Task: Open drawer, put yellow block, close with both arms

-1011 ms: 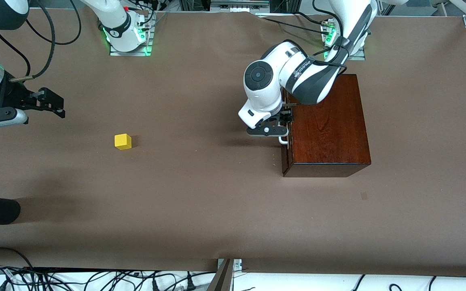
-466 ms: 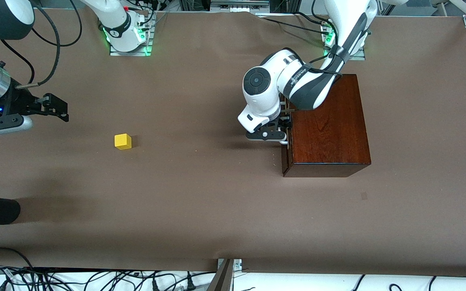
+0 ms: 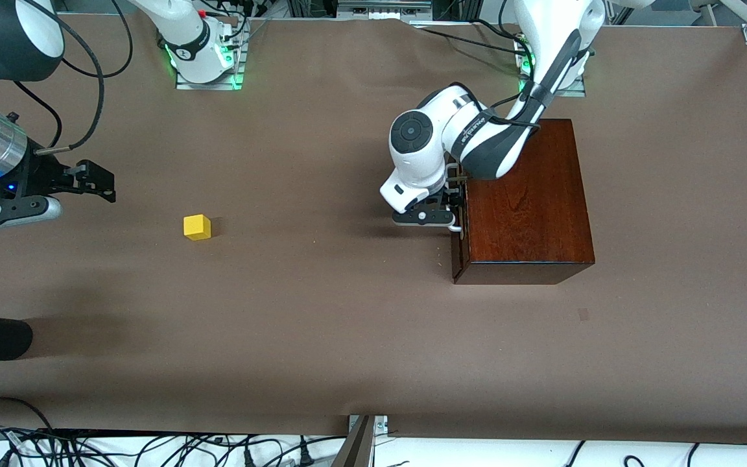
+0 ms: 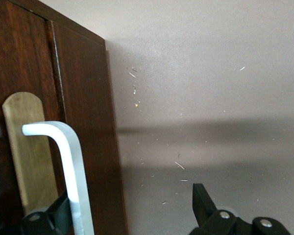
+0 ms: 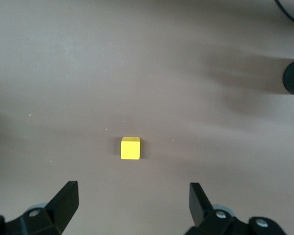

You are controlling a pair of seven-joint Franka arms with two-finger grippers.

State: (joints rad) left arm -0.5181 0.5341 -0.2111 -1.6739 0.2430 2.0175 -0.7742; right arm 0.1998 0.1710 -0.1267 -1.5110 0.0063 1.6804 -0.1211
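Nearing yellow block (image 3: 197,227), right gripper (image 3: 98,178)

The wooden box (image 3: 526,201) shows glossy, grained mahogany-coloured wood, with a smooth white metal bar handle (image 4: 71,176) on its drawer (image 4: 63,122) front. The table (image 3: 321,324) covering looks matt brown, paper-like, and the yellow block (image 3: 197,227) looks smooth and matt.

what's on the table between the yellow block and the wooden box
Nothing: in the front view, only bare brown table lies between the block and the box.
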